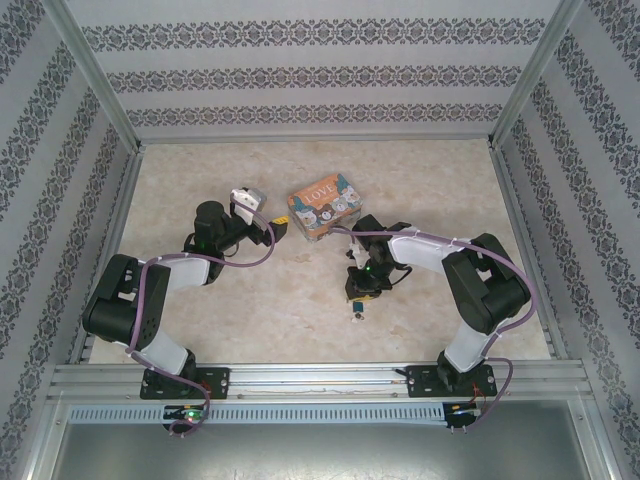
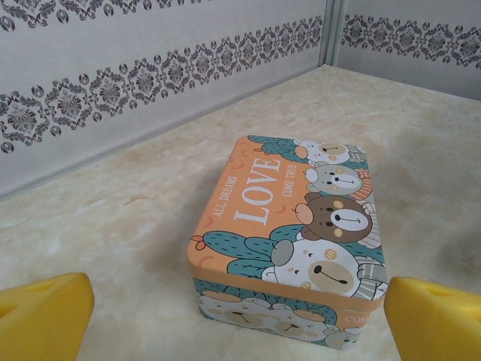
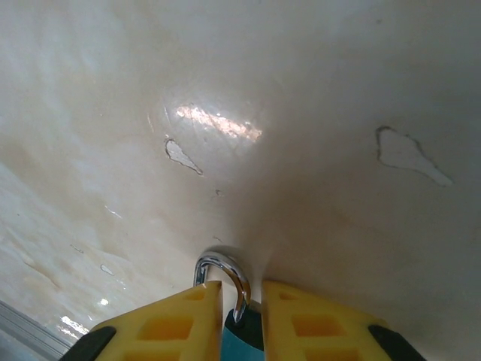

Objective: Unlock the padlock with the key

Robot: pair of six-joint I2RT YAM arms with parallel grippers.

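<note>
Right gripper (image 3: 242, 287), pointing down at the marble-patterned table (image 3: 316, 113), is letting go of the padlock (image 3: 240, 338) with its jaws opening: the yellow fingers (image 3: 180, 323) are standing on either side of the teal body, and the thin silvery shackle is arching out past the fingertips, close above the table surface. Whether the padlock is resting on the table cannot be told. In the top view this gripper (image 1: 368, 292) is hovering near the middle of the table, and the padlock is showing just on its near side. Left gripper (image 2: 239, 301) is standing with its jaws wide apart, facing the colourful tin (image 2: 289, 218); from above it (image 1: 283, 225) is sitting just left of the tin (image 1: 323, 207).
</note>
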